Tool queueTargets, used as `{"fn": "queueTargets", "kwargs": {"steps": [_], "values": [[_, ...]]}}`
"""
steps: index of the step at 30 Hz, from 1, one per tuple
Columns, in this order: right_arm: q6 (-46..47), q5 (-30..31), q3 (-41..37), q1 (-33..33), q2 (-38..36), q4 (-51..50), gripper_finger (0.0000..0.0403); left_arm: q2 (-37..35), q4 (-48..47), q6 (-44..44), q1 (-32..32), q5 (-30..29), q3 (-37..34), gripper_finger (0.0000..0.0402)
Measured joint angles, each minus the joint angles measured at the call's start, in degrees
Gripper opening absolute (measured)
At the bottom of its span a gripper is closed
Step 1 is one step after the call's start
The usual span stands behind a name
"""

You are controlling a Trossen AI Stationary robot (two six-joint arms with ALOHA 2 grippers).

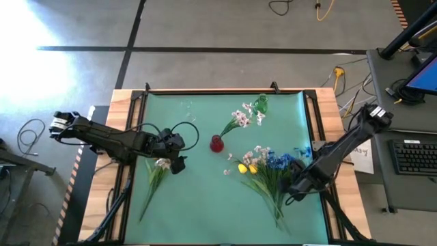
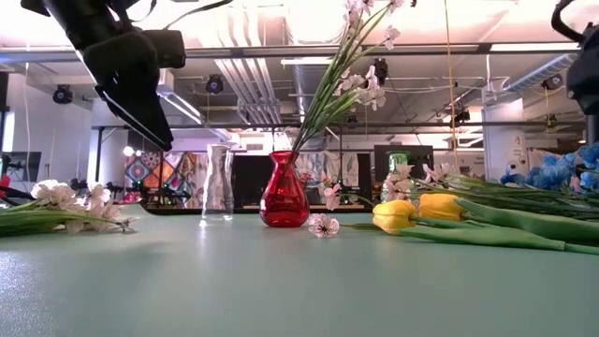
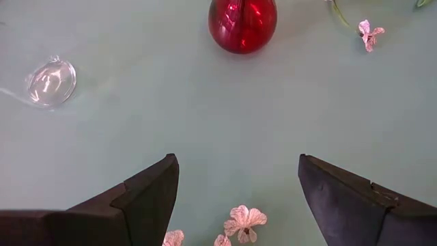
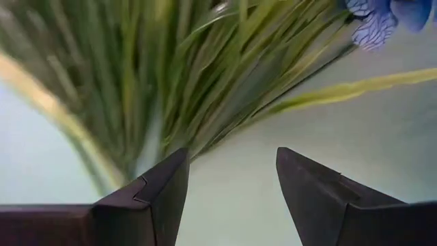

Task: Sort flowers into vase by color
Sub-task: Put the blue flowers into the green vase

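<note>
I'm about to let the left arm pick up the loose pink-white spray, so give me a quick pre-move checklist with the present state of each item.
1. Left gripper open: ok, jaws apart, nothing between them.
2. Left gripper over the spray: ok, blossoms show just below the fingertips.
3. Red vase upright: ok, it already holds a pink-white spray.
4. Clear vase upright, empty: ok.
5. Right gripper out of the way: ok, open beside the flower pile, apart from the left arm.
6. Green vase contents: cannot tell.
</note>
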Motion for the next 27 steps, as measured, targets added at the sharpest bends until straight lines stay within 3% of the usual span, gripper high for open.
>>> {"fn": "queueTargets", "kwargs": {"steps": [5, 15, 27], "values": [[-0.3, -0.9, -0.1, 0.0, 3.0, 2.7, 0.0228, 0.0, 0.1, 0.0, 0.0, 0.0, 0.0, 0.0286], [-1.7, 2.8, -0.1, -0.2, 3.7, 5.3, 0.032, 0.0, 0.3, 0.0, 0.0, 0.0, 0.0, 0.0286], [-1.3, 0.5, -0.1, 0.1, 6.3, 5.2, 0.0324, 0.2, 0.3, 0.0, 0.0, 0.0, 0.0, 0.0286]]}}
